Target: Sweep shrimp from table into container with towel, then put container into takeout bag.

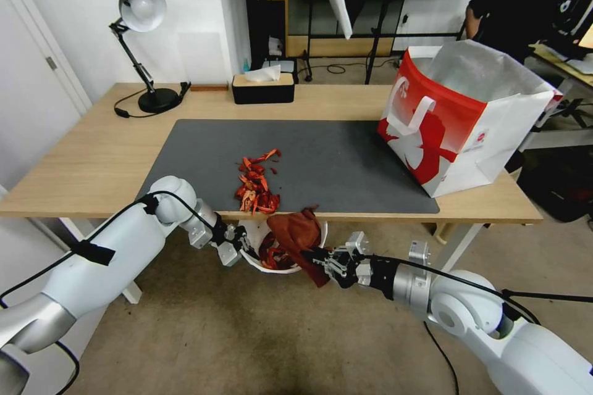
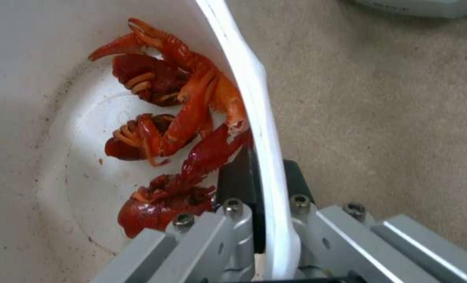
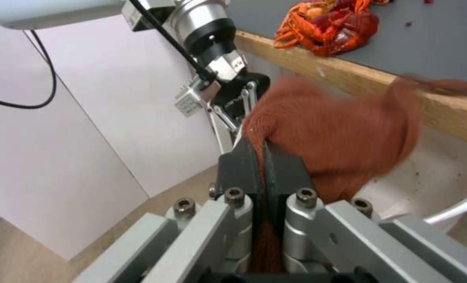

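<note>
Shrimp (image 1: 256, 182): a red-orange pile on the dark grey mat (image 1: 346, 160), near the front edge of the desk (image 1: 80, 160); a few more lie inside the container (image 1: 281, 268), seen close in my left wrist view (image 2: 176, 129).

Container: round white bowl, held just below the desk's front edge, under the pile. My left gripper (image 1: 239, 249) holds it by the rim, one of my fingers (image 2: 239, 181) inside the wall and one outside, pressed tight on the plastic.

Towel (image 1: 301, 234): rust-brown cloth, draped over the container's right side and reaching up to the desk edge. My right gripper (image 1: 318, 257) has its fingers (image 3: 241, 169) closed on a fold of it (image 3: 343, 137).

Takeout bag (image 1: 457, 117): red and white, foil-lined, standing open at the right end of the desk, well apart from the pile.

Also on the desk: a black lamp (image 1: 141, 43) at the back left, a black tissue box (image 1: 262, 87) at the back centre.
</note>
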Robot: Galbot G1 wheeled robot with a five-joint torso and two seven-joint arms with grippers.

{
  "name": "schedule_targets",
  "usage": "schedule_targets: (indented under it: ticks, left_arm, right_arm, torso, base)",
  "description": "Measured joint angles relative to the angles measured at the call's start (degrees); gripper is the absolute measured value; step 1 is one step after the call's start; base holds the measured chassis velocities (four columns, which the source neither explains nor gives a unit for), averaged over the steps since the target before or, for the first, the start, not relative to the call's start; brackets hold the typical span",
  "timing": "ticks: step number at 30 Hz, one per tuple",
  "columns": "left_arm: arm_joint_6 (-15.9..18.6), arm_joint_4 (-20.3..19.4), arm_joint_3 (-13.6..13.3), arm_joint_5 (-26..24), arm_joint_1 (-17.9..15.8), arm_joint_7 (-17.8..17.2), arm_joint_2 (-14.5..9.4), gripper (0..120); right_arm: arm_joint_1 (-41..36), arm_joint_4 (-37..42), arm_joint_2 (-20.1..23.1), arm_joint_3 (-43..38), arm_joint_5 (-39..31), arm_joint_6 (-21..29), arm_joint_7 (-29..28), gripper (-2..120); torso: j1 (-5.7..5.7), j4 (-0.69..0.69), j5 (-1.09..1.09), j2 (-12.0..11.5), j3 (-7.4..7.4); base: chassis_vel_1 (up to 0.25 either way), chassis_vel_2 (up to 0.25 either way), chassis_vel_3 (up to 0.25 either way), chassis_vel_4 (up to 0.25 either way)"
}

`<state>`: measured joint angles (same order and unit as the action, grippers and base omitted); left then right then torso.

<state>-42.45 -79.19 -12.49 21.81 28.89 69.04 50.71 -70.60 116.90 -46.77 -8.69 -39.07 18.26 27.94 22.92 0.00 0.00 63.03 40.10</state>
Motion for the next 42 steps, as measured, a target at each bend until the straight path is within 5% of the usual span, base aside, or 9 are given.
schedule_targets:
  ticks: [12, 25, 33, 35, 42]
  left_arm:
    - [0.0, -0.2, 0.0, 0.0, 0.1, 0.0, -0.2, 0]
    - [-0.1, -0.9, 1.9, 0.1, 2.3, 0.0, -1.2, 0]
    - [-0.5, -1.3, 3.4, 0.4, 4.5, 0.1, -2.4, 0]
    - [-0.5, -1.2, 3.9, 0.4, 4.8, 0.2, -2.5, 0]
    - [-0.6, -1.4, 4.6, 0.2, 5.4, 0.3, -3.4, 0]
  right_arm:
    - [0.5, 2.1, 0.0, -1.2, -0.6, -0.1, 0.1, 0]
    - [10.0, 2.1, 0.1, -1.8, -6.2, -1.3, -0.2, 0]
    - [26.5, -8.6, -2.6, 1.2, -11.0, -2.6, -2.4, 0]
    - [34.9, -18.8, -6.1, 5.5, -8.3, -3.9, -2.9, 0]
    - [44.5, -34.2, -12.9, 12.4, -3.0, -6.1, -1.8, 0]
  torso:
    - [0.0, 0.0, 0.0, 0.0, 0.0]
    - [0.0, 0.01, -0.01, 0.0, 0.0]
    - [0.0, 0.01, -0.01, 0.0, 0.01]
    - [0.0, 0.01, -0.02, 0.0, 0.01]
    - [0.01, 0.02, 0.0, 0.0, 0.02]
  base:
    - [0.0, 0.0, 0.0, 0.0]
    - [0.0, 0.0, 0.0, 0.0]
    - [0.0, 0.0, 0.0, 0.0]
    - [0.0, 0.0, 0.0, 0.0]
    - [0.0, 0.0, 0.0, 0.0]
